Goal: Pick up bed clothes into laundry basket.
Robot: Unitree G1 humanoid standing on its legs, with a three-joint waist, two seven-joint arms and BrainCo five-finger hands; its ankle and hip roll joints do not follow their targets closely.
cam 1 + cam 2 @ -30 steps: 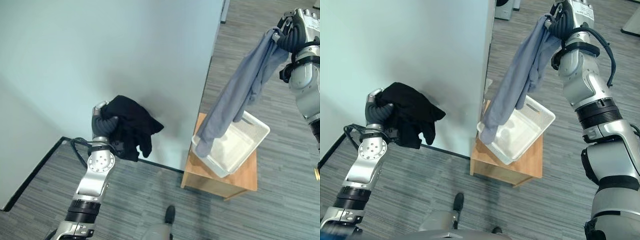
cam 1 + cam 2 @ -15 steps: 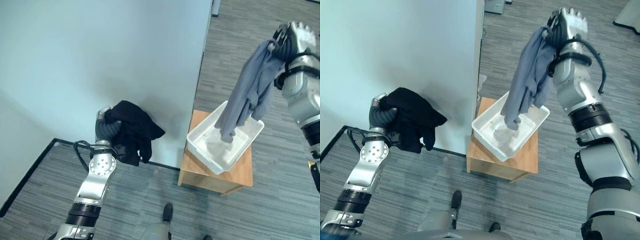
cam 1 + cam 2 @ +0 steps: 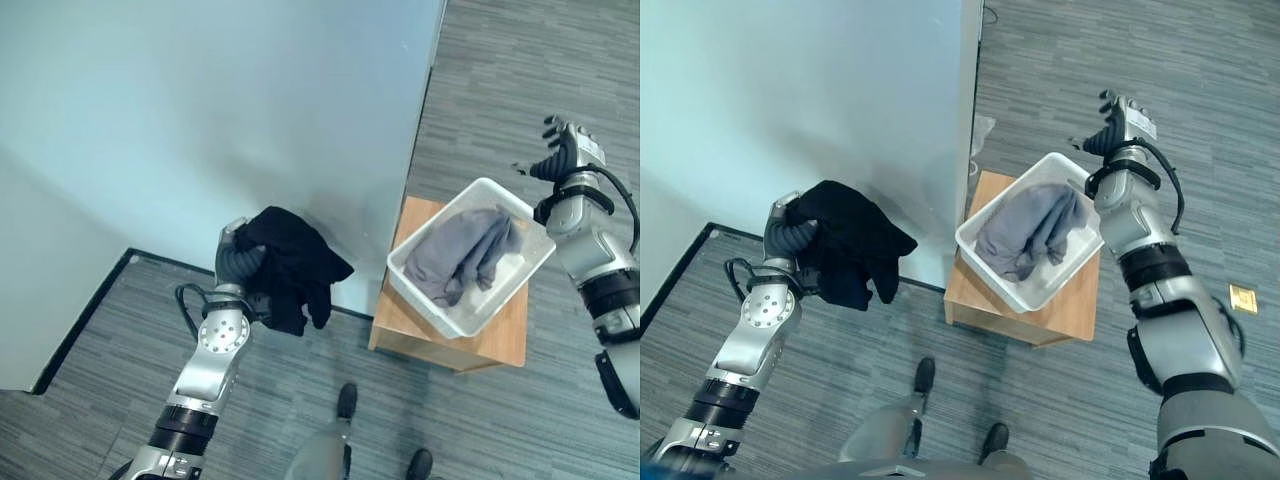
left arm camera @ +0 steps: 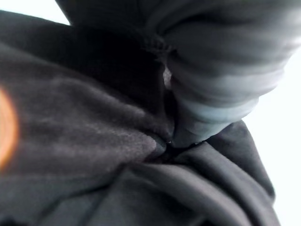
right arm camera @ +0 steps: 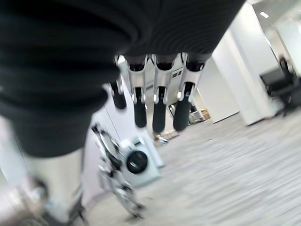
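While the left hand (image 3: 238, 262) keeps its fingers curled round a bunched black garment (image 3: 292, 264) held up beside the pale wall (image 3: 200, 120), the right hand (image 3: 1114, 128) hovers past the far rim of the white laundry basket (image 3: 425, 297), fingers spread and holding nothing. A grey garment (image 3: 462, 250) lies crumpled inside the basket (which sits on a small wooden table (image 3: 495, 337)).

Two silver-grey metal arms with black bands at the joints. Left hand (image 3: 232, 262) and right hand (image 3: 1117, 124): dark ribbed covers, silver fingers (image 5: 157, 99) with dark tips. Round screw-studded silver disc at left wrist.
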